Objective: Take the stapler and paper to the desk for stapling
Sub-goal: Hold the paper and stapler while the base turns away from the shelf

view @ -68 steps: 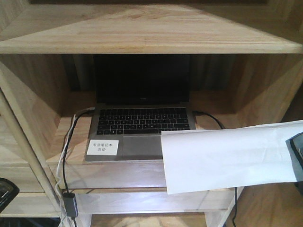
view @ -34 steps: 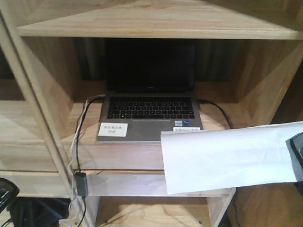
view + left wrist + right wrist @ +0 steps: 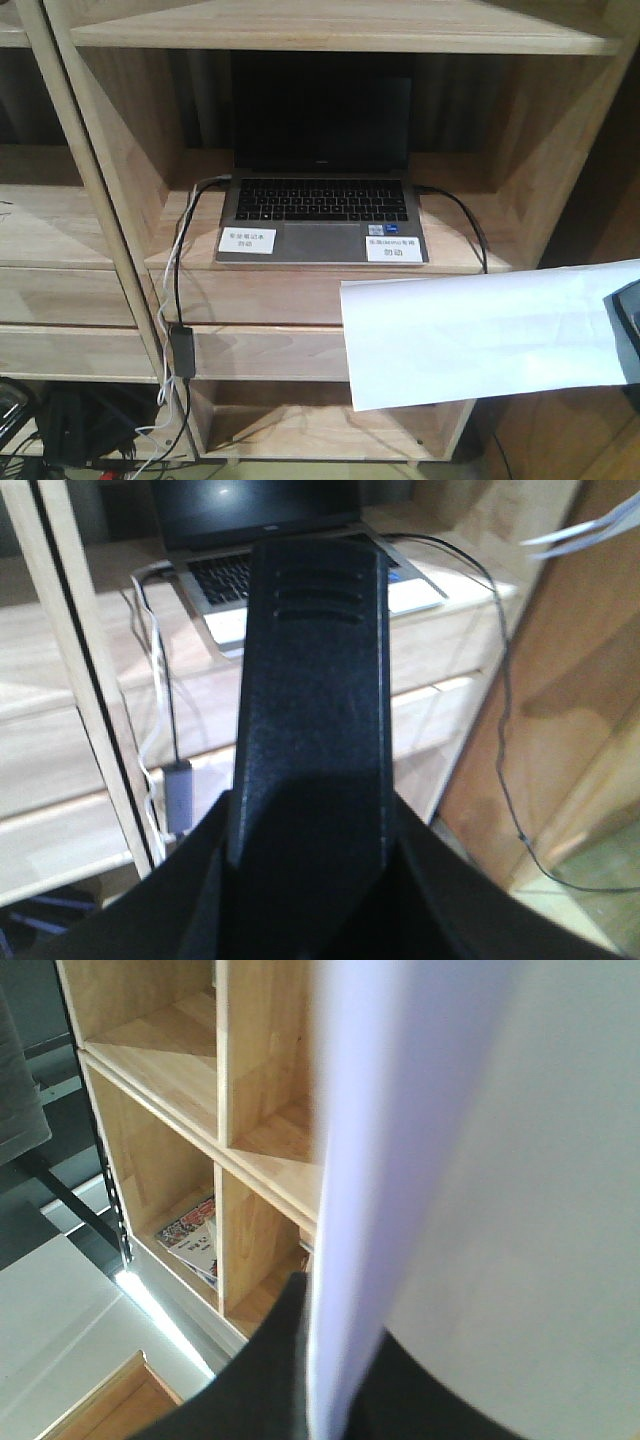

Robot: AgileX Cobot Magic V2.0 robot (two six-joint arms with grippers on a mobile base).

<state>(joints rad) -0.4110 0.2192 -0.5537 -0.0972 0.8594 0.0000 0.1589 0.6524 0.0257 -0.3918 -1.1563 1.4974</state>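
Item one, the paper (image 3: 480, 340): it is off any surface, carried in the air in front of the shelf unit (image 3: 300, 295), below and to the right of the open laptop (image 3: 320, 200). The right gripper (image 3: 628, 325) is pinched onto its right-hand end, and the sheet stands out to the left unsupported. In the right wrist view the sheet passes between the dark jaws and blocks most of the picture. Assessment: very light and limp, easily creased, and likely to flutter or slide out under quick motion. An edge hold is adequate for carrying, but it should be laid down flat rather than dropped. Item two, the stapler (image 3: 310, 680): it fills the centre of the left wrist view as a black moulded body with three shallow grooves. The left gripper (image 3: 312, 875) appears pressed against its flanks from both sides, though the contact itself is in shadow. Assessment: rigid, compact and heavy for its size, with smooth plastic sides that may slip. A hold across the sides near mid-body is preferable, since pressure on the top could fire it. The desk is not visible in any view, so neither item is delivered.
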